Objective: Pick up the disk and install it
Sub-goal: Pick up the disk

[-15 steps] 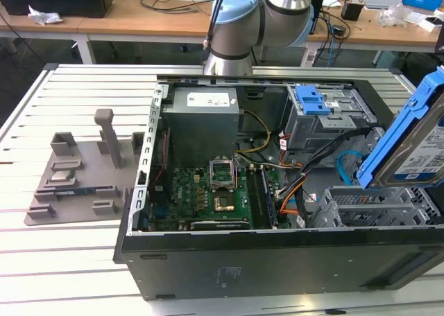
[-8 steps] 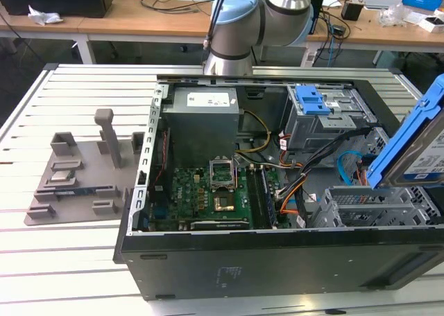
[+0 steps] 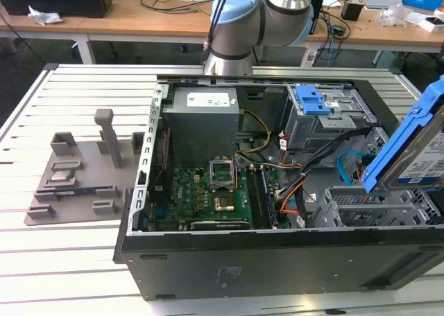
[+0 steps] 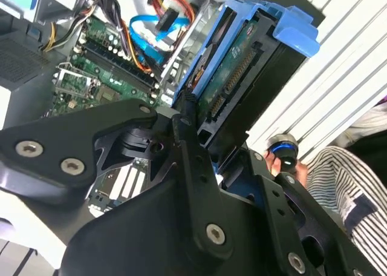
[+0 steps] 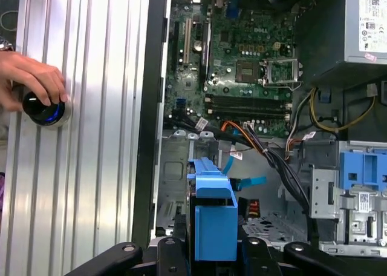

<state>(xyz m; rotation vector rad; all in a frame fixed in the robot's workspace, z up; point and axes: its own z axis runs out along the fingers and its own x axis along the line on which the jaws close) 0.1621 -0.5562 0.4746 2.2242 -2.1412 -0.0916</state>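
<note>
Aloft, flat silver disk [image 3: 416, 153] in blue plastic bracket, black hand [image 5: 213, 252] clamped

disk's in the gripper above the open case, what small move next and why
Probably lower it a little toward the empty metal drive bay. The gripper is shut on the disk, which the exterior view shows tilted and raised above the computer case, over the corner with the bay. In the first wrist view the bay lies just past the disk's blue bracket, with cables close by, so go slowly.
</note>
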